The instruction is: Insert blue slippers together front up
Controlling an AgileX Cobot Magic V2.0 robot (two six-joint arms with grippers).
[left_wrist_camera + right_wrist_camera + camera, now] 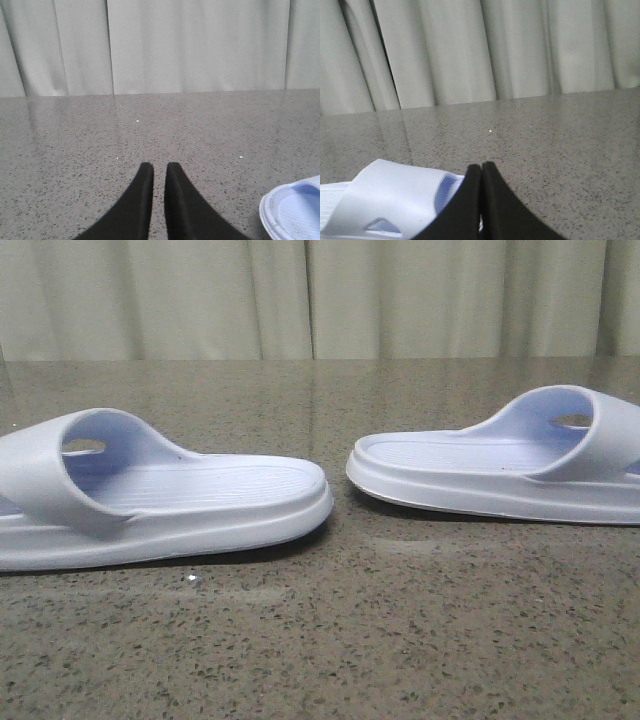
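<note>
Two pale blue slippers lie sole down on the speckled stone table, heels facing each other with a gap between them. The left slipper (170, 502) has its strap at the far left; the right slipper (480, 465) has its strap at the far right. Neither gripper shows in the front view. My left gripper (159, 167) is all but shut with a thin gap, empty, low over bare table; a slipper's end (292, 210) lies off to its side. My right gripper (482, 167) is shut, fingers touching, close beside a slipper's strap (390, 197), not holding it.
The grey speckled table (320, 640) reaches back to a pale curtain (320, 295) along its far edge. No other objects show on it.
</note>
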